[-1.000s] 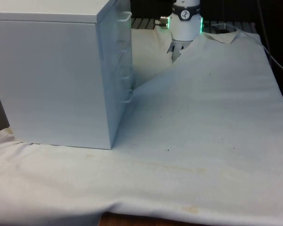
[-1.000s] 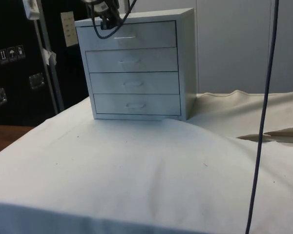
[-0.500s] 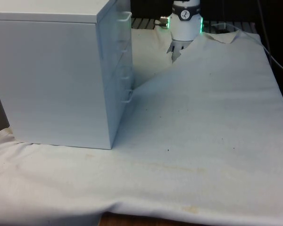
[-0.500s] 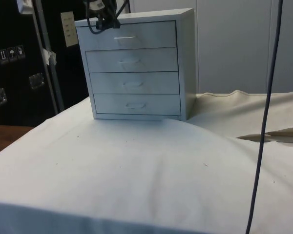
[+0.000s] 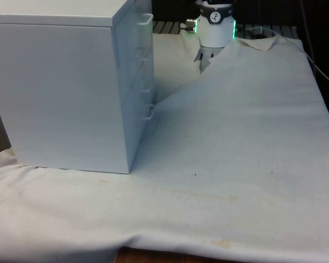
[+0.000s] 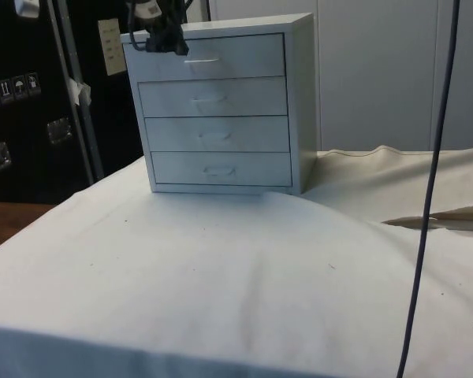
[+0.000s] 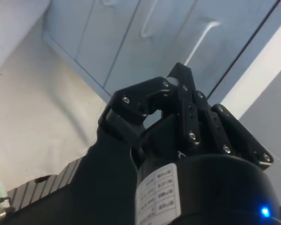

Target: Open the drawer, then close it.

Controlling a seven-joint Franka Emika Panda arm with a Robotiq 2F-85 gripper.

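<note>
Your chest of drawers [image 6: 221, 106] sits on the cloth-covered desk [image 6: 221, 276], all 4 drawers flush with its front. The top drawer [image 6: 213, 57] is closed, its handle [image 6: 201, 60] just beside your hand [image 6: 167, 43], which hovers off the chest's upper front corner. In the wrist view your hand [image 7: 180, 93] has its fingers pressed together, gripping nothing.

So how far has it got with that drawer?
All four drawers of the chest sit flush, so none is open now. The gripper hangs in front of the top drawer, beside its handle, holding nothing. These pictures cannot tell whether the opening and closing are done or yet to start.
</note>
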